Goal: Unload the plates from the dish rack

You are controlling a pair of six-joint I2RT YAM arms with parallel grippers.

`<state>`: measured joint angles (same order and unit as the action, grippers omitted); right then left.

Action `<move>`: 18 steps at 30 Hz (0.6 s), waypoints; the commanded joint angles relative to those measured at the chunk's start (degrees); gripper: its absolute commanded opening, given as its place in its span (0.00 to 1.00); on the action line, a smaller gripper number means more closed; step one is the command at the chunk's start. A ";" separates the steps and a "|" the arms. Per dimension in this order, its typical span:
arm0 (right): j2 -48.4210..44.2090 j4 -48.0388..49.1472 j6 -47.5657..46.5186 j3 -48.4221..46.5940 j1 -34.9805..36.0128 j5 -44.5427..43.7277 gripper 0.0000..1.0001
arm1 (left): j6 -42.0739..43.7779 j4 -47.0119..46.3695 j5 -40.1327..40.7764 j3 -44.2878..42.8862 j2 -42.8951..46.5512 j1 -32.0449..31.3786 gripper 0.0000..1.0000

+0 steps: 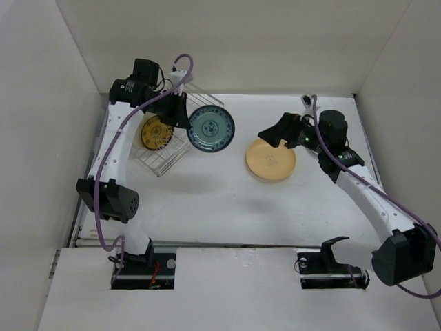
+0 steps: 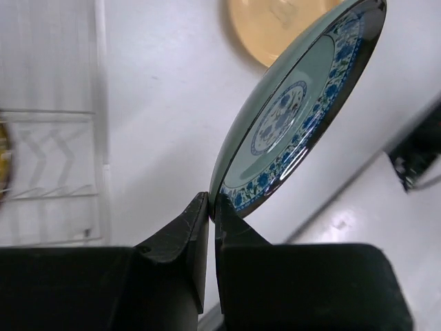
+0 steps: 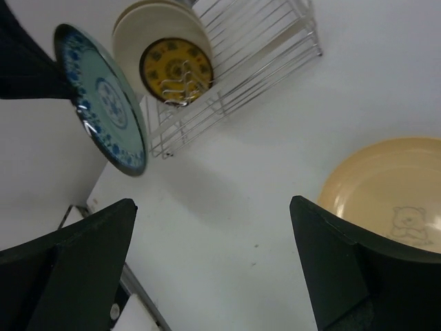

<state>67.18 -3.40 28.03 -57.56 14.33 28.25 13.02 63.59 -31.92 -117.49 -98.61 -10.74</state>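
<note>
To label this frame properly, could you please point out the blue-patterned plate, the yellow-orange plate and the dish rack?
blue-patterned plate [image 1: 211,128]: top external view, its centre.
yellow-orange plate [image 1: 271,160]: top external view, its centre.
dish rack [image 3: 258,48]: right wrist view, bare wire grid.

The left arm [image 1: 116,146] and right arm [image 1: 368,196] are built of white links and black joint housings; a purple cable [image 1: 182,57] is run along each; matte black, wedge-shaped fingers [image 2: 180,238] are fitted.
</note>
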 commanded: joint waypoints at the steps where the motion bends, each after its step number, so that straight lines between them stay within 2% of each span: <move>1: 2.07 8.06 1.50 -2.38 5.68 2.51 1.00 | 2.53 5.04 -15.18 2.00 -1.76 -1.12 0.00; 7: 8.31 9.37 1.50 -3.08 11.42 -0.74 1.00 | 1.66 7.07 -15.18 2.53 -5.10 -4.90 0.00; 10: 10.42 9.38 1.50 -4.31 13.27 0.58 0.94 | 1.66 6.54 -14.22 3.23 -5.10 -5.42 0.00; 12: 11.04 9.90 1.50 -4.31 14.32 -1.61 0.89 | 1.66 6.54 -14.22 3.23 -5.10 -5.43 0.00; 14: 12.53 10.43 1.50 -4.31 14.94 -1.62 0.79 | 3.06 8.20 -15.10 3.23 -5.10 -6.04 0.00; 15: 13.15 11.04 2.02 -4.31 14.94 -1.10 0.70 | 3.59 8.74 -15.10 3.23 -5.10 -6.04 0.00; 16: 13.85 11.05 2.55 -5.01 14.94 -1.09 0.50 | 4.12 9.44 -14.23 3.23 -5.10 -6.57 0.00; 18: 13.86 11.05 2.55 -5.02 14.94 -1.09 0.33 | 4.12 9.44 -12.64 3.85 -5.10 -6.57 0.00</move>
<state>81.10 3.09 30.39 -59.55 28.95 27.44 15.05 70.78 -43.29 -113.86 -105.62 -16.64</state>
